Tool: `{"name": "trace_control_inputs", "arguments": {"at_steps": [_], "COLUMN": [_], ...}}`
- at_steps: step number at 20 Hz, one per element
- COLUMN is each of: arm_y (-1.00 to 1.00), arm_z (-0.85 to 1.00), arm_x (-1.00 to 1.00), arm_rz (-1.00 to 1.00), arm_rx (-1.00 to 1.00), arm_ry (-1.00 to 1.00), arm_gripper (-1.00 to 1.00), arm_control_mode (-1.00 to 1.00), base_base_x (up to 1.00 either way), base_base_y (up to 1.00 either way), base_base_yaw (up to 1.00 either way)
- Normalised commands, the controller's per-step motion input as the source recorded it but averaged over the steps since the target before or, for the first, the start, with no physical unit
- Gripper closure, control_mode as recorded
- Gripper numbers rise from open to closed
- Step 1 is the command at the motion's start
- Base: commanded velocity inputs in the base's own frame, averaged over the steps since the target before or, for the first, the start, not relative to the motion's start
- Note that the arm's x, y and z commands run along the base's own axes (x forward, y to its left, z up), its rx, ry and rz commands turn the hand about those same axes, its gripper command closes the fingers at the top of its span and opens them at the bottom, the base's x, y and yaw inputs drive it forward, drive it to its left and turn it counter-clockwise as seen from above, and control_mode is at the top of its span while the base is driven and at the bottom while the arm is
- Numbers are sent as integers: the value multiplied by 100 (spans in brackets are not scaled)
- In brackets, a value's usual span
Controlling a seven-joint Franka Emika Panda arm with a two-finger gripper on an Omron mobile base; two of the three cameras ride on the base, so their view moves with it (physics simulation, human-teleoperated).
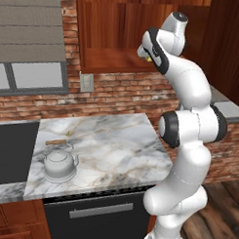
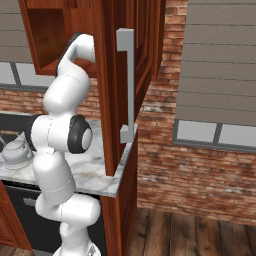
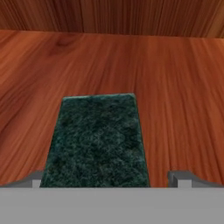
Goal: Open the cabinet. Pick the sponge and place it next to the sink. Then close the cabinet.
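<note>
while our arm rises from the base and bends up past its dark elbow joint, the wrist reaches into the open cabinet [image 1: 114,53], so the hand sits over the lower shelf. from the hand camera we see our gripper [image 3: 107,179] spread wide, its two grey fingertips [image 3: 181,178] standing either side of the sponge [image 3: 96,140] with a clear gap on the right; whether the left tip touches we cannot tell. the sponge lies flat on the reddish wood shelf with its dark green layer up, running away from us toward the cabinet's back wall. in the left base view a speck of yellow [image 1: 149,58] shows at the hand; what it is we cannot tell. lower in that view sit the marble counter [image 1: 116,141], a grey kettle [image 1: 59,163] and the dark sink [image 1: 13,152] at the left. the right base view gives us the swung-open door [image 2: 112,90] edge-on with its long silver handle [image 2: 128,85], hiding the hand.
</note>
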Motion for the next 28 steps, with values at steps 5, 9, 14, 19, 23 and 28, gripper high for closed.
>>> {"name": "trace_control_inputs", "arguments": {"at_steps": [5,9,14,19,23,28], "arm_y": [0,0,0,0,-1,0], "arm_z": [0,0,0,0,0,0], "arm_x": [0,0,0,-52,-100,-100], "arm_rz": [0,0,0,0,0,1], "arm_rx": [0,0,0,0,0,1], "arm_ry": [0,0,0,-1,-5,-4], "arm_gripper": [100,100,100,100,100,100], "arm_control_mode": [-100,-100,-100,-100,-100,-100], "base_base_x": [0,0,0,0,0,0], "base_base_y": [0,0,0,0,0,0], "base_base_yaw": [0,0,0,0,0,0]}}
